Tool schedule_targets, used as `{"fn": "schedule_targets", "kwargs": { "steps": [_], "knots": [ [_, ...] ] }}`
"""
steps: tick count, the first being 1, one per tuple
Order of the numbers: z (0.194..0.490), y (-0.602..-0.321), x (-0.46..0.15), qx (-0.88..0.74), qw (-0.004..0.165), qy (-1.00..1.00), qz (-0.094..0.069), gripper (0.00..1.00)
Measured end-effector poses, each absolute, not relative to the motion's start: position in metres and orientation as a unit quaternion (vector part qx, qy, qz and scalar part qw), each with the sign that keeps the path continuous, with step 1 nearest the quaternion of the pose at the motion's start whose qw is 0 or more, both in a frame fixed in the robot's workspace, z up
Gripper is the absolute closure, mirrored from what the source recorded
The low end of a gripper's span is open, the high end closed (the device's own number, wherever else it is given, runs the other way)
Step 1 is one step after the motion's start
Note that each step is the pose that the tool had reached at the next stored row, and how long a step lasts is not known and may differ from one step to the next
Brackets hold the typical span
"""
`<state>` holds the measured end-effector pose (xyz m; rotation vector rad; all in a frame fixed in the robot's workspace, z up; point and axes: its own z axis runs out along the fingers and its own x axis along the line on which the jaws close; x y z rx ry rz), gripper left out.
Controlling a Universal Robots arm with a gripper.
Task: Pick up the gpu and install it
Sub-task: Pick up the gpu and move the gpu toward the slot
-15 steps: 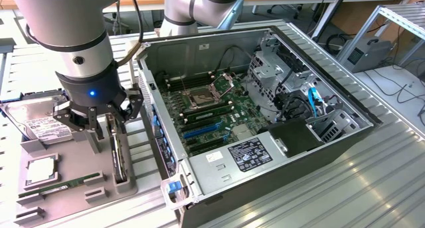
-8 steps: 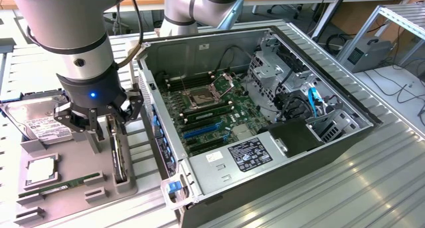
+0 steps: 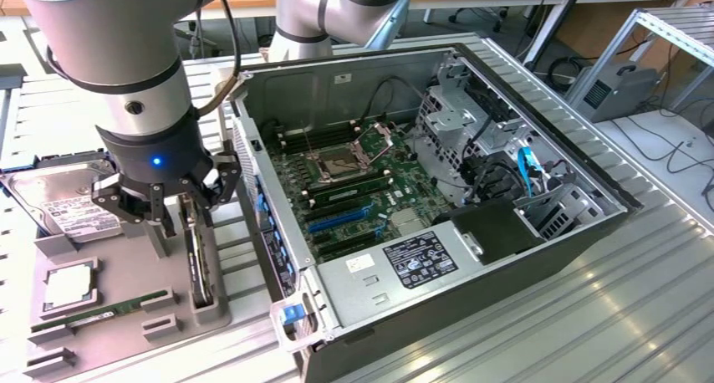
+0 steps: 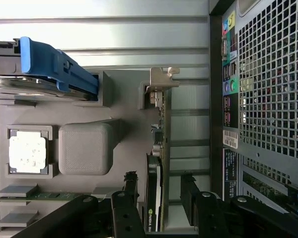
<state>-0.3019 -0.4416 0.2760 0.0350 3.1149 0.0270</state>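
The gpu (image 4: 156, 148) stands on its long edge in a slot of the grey tray (image 4: 124, 99). Its long axis runs along the tray's side, parallel to the wall of the open computer case (image 3: 446, 191) just beside it. In the wrist view its silvery bracket (image 4: 161, 82) marks the end that points toward the hard drive (image 4: 54, 64), which sits in a blue carrier at that end of the tray. The other end runs out of the picture between the fingers (image 4: 130, 191).

The pincer (image 4: 159, 193) straddles the card with its jaws apart. One finger is on each face, and a gap shows on both sides, so nothing is clamped.

In the exterior view the gpu (image 3: 197, 262) reads as a thin dark strip on the tray (image 3: 123, 262). The pincer (image 3: 184, 216) and the arm above it hide the card's far end, so the bracket cannot be made out there. That view also takes in the motherboard (image 3: 357, 178) inside the case, the hard drive (image 3: 62, 199), the processor (image 3: 69, 287) and the green RAM stick (image 3: 100, 314), all on the ribbed metal bench (image 3: 558, 316).

The wrist view gives what the other does not: the gap between fingers and card, the bracket's hooked tip, and the case's perforated rear panel (image 4: 268, 99). The lettering on the card's edge reads NVIDIA.
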Motion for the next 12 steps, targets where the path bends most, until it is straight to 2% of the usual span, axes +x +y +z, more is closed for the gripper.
{"fn": "schedule_targets", "kwargs": {
  "steps": [12],
  "knots": [
    [0.271, -0.4417, -0.3019, 0.011, 0.013, 1.0, 0.009, 0.52]
  ]
}}
